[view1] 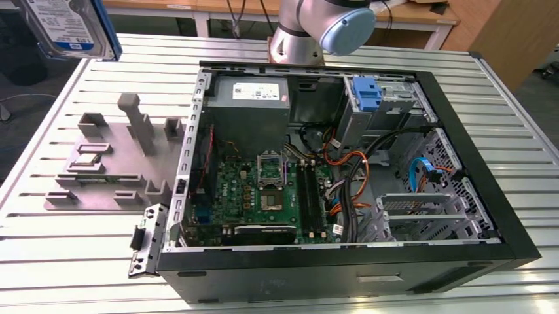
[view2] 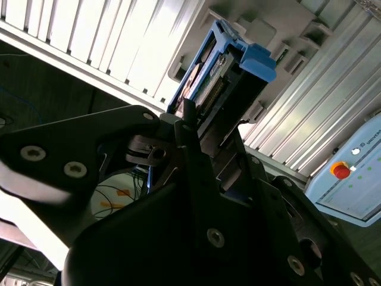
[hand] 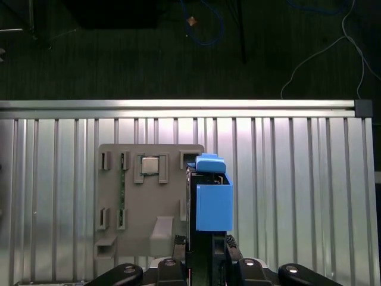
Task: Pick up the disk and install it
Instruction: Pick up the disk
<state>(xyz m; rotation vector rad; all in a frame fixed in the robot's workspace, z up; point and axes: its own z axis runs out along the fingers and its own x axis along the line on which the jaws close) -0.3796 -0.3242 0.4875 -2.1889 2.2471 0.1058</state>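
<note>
Step in hand, as judged: the pick-up is done and the install is not yet begun. The end effector is clenched on the disk, which stands edge-on between its fingers with the blue bracket at the end farthest from them, held in the air clear of the tabletop. Beyond the fingertips, down on the tabletop, lies the grey fixture block. The open computer case lies well apart from the end effector.

Installing probably calls for bringing the disk over the case, squaring its bracket to a free bay, possibly the perforated metal cage, and keeping it off the loose cables.

Count: one disk, one end effector, one fixture block, one case, one upright blue latch piece inside the case.
</note>
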